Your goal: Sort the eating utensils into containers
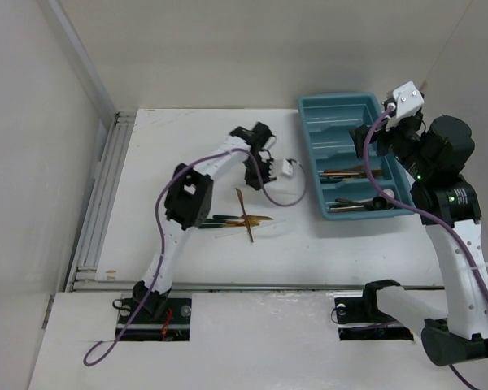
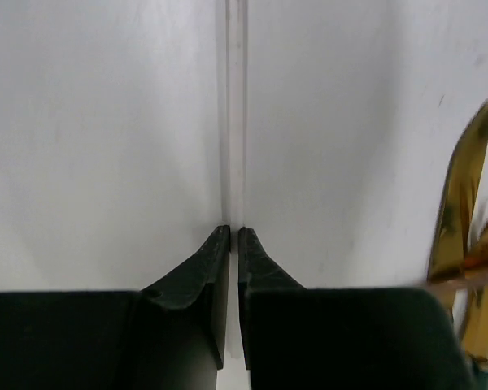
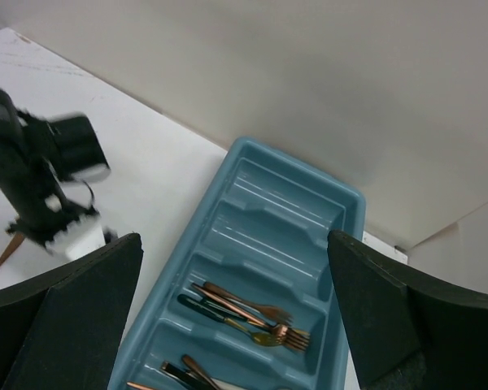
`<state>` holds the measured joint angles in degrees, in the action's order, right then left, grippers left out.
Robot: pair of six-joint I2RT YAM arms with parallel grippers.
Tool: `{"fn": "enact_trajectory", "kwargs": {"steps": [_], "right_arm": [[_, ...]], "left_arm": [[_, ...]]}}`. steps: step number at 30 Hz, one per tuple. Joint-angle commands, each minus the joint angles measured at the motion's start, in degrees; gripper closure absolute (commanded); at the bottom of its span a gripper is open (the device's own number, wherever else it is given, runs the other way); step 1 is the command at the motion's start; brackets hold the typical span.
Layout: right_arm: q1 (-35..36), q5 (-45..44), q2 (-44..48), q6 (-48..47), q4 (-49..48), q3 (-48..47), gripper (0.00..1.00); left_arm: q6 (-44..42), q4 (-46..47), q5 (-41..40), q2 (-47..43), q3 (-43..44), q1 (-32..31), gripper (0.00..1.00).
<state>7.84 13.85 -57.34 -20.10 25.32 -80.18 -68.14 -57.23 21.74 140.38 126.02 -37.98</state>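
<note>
Partway: I see some utensils (image 1: 354, 172) in the near compartments of the tray (image 1: 337, 98), with a small pile (image 1: 246, 218) waiting on the surface (image 1: 333, 252) left of it. My left pincer (image 2: 234, 234) is closed, load unclear; my right pincer (image 3: 234, 244) is open over the tray.

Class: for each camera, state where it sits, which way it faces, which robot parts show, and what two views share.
Top external: above and behind the bases, looking down on the white table; left arm and right arm both show.
Left wrist: on the left arm, looking down at the table past its shut fingers; gold utensil at right.
Right wrist: high over the teal tray, looking down; its open fingers frame the view, the left arm at left.
Shared: top and right wrist both show that tray and left arm.
</note>
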Motion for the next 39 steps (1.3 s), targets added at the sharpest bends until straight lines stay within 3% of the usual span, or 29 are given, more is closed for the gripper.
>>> {"fn": "enact_trajectory", "kwargs": {"steps": [1, 4, 9, 10, 14, 17, 21, 32, 35, 39], "right_arm": [[-0.5, 0.9, 0.9, 0.5, -1.9, -1.2, 0.0], [-0.5, 1.5, -0.3, 1.6, -3.9, 0.2, 0.0], [-0.5, 4.3, -4.3, 6.5, -8.2, 2.7, 0.0], [-0.5, 5.1, -5.7, 8.2, -11.0, 3.8, 0.0], [4.3, 7.8, -12.1, 16.0, -20.0, 7.8, 0.0], [9.4, 10.4, -19.2, 20.4, -28.1, 4.9, 0.0], [13.2, 13.8, -26.7, 23.8, -37.8, -0.1, 0.0], [14.9, 12.9, -40.5, 30.5, -39.0, -7.7, 0.0], [14.9, 12.3, -43.3, 31.2, -39.0, -10.0, 0.03], [14.9, 15.2, -46.9, 34.4, -42.8, -12.2, 0.16]], "left_arm": [[12.9, 5.4, 14.8, -11.0, -6.7, 10.7, 1.0], [21.0, 15.6, 18.9, -20.0, -9.6, 15.4, 1.0], [54.1, 35.2, 25.8, -23.2, -5.4, 20.8, 1.0], [65.7, 41.3, 25.8, -23.9, -5.4, 20.8, 1.0], [83.3, 50.1, 21.1, -25.3, -4.1, 20.4, 1.0], [85.0, 50.1, 15.0, -25.9, -1.1, 18.6, 1.0], [85.5, 50.6, 14.5, -25.9, 0.3, 17.2, 1.0], [86.0, 50.6, 15.7, -26.4, -0.9, 16.2, 1.0], [86.5, 51.2, 16.9, -26.4, -0.9, 16.2, 1.0], [87.0, 51.7, 18.2, -26.4, -1.6, 16.2, 1.0]]}}
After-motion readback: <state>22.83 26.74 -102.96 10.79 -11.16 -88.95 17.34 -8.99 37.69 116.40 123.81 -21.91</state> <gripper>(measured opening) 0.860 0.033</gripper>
